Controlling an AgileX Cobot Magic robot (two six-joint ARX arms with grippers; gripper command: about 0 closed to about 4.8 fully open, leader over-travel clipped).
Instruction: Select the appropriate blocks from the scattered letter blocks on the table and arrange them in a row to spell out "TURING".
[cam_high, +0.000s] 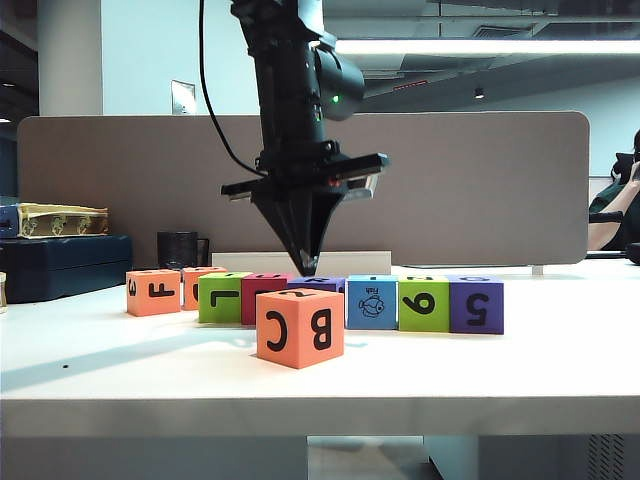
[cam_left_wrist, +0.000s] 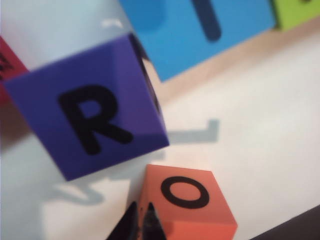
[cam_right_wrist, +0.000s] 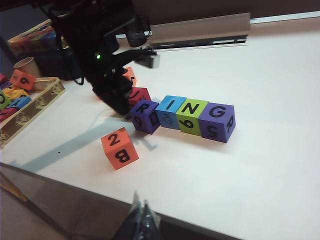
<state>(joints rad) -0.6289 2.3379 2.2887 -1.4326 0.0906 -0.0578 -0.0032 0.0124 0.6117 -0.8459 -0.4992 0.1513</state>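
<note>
On the white table (cam_high: 520, 365) the letter blocks stand in a row: lime green (cam_high: 222, 297), magenta (cam_high: 262, 297), purple, blue fish (cam_high: 371, 302), green (cam_high: 424, 304), purple (cam_high: 476, 304). The right wrist view reads their tops: magenta U (cam_right_wrist: 137, 95), purple R (cam_right_wrist: 146, 115) slightly askew, blue I (cam_right_wrist: 170, 111), green N (cam_right_wrist: 191, 116), purple G (cam_right_wrist: 217, 121). My left gripper (cam_high: 308, 265) points down, shut and empty, just beside the purple R block (cam_left_wrist: 90, 120). Its tips (cam_left_wrist: 141, 217) show next to the orange cube (cam_left_wrist: 187, 205). My right gripper (cam_right_wrist: 141, 205) is shut and empty over the table's front edge.
The bigger orange "B C" cube (cam_high: 300, 327) stands alone in front of the row. Two orange cubes (cam_high: 153, 292) sit at the row's left end. A wooden tray (cam_right_wrist: 30, 95) with several more blocks lies at the left. Dark boxes (cam_high: 60, 265) and a black cup (cam_high: 178, 248) stand behind.
</note>
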